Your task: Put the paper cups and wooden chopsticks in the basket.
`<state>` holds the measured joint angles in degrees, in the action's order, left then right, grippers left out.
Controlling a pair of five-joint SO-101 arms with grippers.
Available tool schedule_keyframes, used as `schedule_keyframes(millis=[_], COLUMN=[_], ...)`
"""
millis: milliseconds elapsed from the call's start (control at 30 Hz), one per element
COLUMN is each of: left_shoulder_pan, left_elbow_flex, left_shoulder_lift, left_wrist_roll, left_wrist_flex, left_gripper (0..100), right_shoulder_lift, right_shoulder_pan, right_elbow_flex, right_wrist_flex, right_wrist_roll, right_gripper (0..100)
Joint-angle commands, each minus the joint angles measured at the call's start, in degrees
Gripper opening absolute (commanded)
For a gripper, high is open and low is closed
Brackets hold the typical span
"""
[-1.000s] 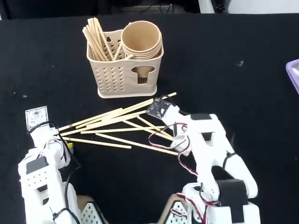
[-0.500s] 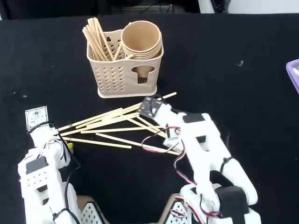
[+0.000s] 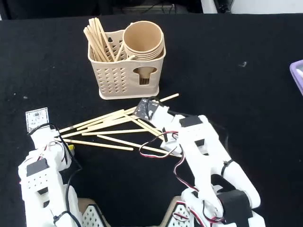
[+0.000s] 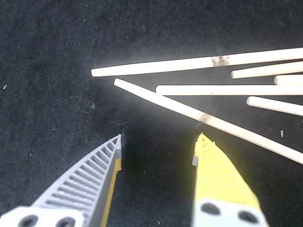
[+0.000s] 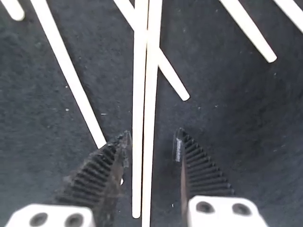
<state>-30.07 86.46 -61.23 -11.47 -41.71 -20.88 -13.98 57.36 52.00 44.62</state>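
Nearest you on the left, your left tool (image 4: pixel 159 138) hangs spread over bare counter (image 3: pixel 236 118), pinching nothing. It has not moved in the last second. The left ends of the loose chopsticks (image 3: pixel 99 144) lie just beyond its tips, not touching them.

The change is on the right. Over the past second your right arm (image 3: pixel 199 142) has swung left across the pile. Your right tool (image 5: pixel 153 134) now stands spread with a pair of chopsticks (image 5: pixel 139 71) running side by side between its two halves. I judge that it is lined up for a grasp but has not closed yet. The pair looks centred enough to take both sticks together.

The other loose chopsticks fan out across the middle of the counter, left of the arm and partly under it. The arm covers their right ends, so you cannot get a sure count. You also cannot tell whether the right tool's tips already touch the counter.

Farther back stands the basket (image 3: pixel 124 78). The paper cups (image 3: pixel 143 40) are stacked in its right compartment, though how many is hard to make out. A bundle of standing chopsticks (image 3: pixel 97 40) leans in its left compartment. So the cups look done, and the loose sticks remain.

A purple object (image 3: pixel 298 73) is cut off at the right edge.
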Motion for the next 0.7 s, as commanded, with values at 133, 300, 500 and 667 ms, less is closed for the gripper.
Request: schedule_keyframes(millis=[133,300,500,667], left_shoulder_pan=[-0.31,-0.31,-0.13,-0.22], left_elbow_flex=[-0.22,-0.22,-0.22,-0.22], left_shoulder_lift=[-0.79,-0.79,-0.79,-0.79], left_wrist_roll=[-0.18,-0.18,-0.18,-0.18], left_wrist_flex=[0.79,0.79,0.79,0.79], left_gripper=[25,25,25,25], right_shoulder_lift=[1.54,8.48,9.89,8.66], right_shoulder_pan=[-1.05,-1.32,-1.23,-0.88], right_elbow_flex=[-1.71,-4.18,-5.23,-7.16], right_wrist_flex=[-4.31,-5.19,-5.01,-2.99], right_wrist_roll=[-1.23,-1.23,-1.23,-1.32], right_gripper=[16.3,16.2,11.6,0.8])
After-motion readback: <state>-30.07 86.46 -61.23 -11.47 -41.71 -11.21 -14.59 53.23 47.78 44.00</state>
